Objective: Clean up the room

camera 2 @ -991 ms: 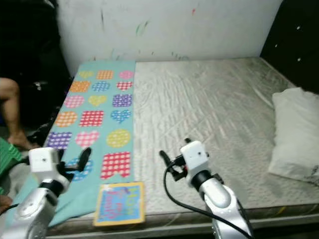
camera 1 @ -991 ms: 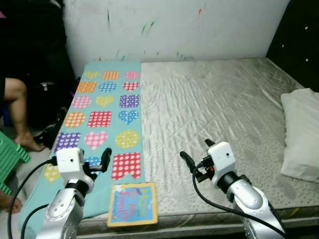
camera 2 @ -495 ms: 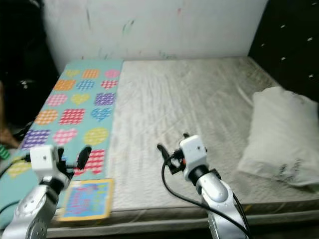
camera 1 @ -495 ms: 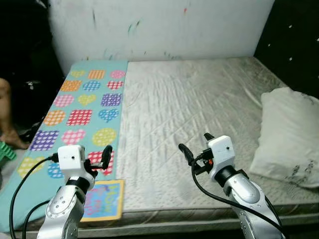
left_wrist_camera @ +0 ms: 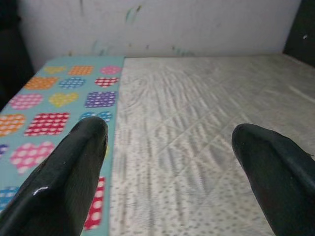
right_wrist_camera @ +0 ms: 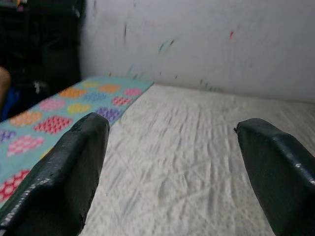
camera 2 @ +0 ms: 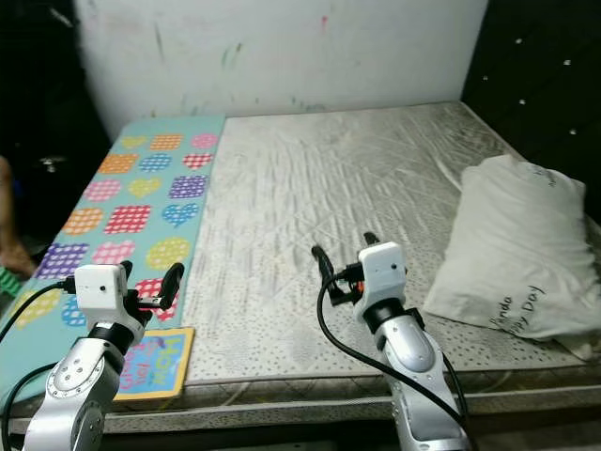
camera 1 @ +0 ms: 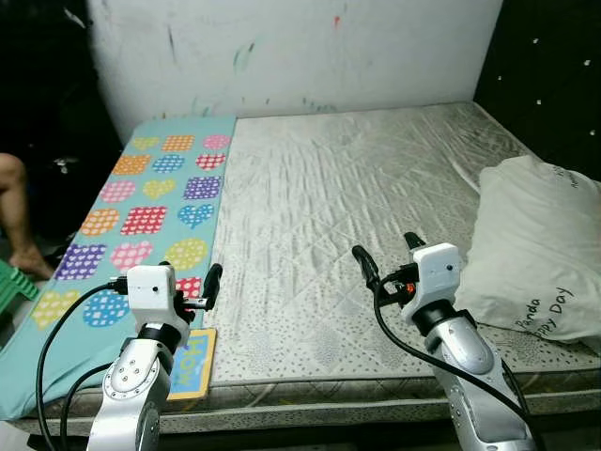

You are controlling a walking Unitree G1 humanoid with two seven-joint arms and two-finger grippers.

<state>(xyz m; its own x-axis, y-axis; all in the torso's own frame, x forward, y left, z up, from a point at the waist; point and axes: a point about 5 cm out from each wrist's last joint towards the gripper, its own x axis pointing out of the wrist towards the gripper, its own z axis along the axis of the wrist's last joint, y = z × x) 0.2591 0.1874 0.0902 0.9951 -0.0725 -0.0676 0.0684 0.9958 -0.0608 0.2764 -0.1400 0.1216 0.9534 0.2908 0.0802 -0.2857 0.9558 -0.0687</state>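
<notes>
A colourful children's book (camera 1: 191,362) lies flat at the front left edge of the grey mattress (camera 1: 347,188), partly behind my left arm. A white pillow (camera 1: 535,249) rests on the bed's right side. Along the left side is spread a teal blanket (camera 1: 150,207) with dotted hearts and squares. My left gripper (camera 1: 167,280) hovers open well above the book and the blanket's near end, with nothing between its fingers (left_wrist_camera: 74,167). My right gripper (camera 1: 386,252) is open and empty over the front middle of the mattress, left of the pillow.
A marked white wall (camera 1: 300,47) backs the bed. A dark padded headboard (camera 1: 554,75) stands at the right. A person's leg (camera 1: 14,211) and a green stool (camera 1: 11,287) are on the floor at the far left.
The camera has swung to the right, so more of the pillow shows and the person has slid to the edge. Both grippers stay open and have moved to the right.
</notes>
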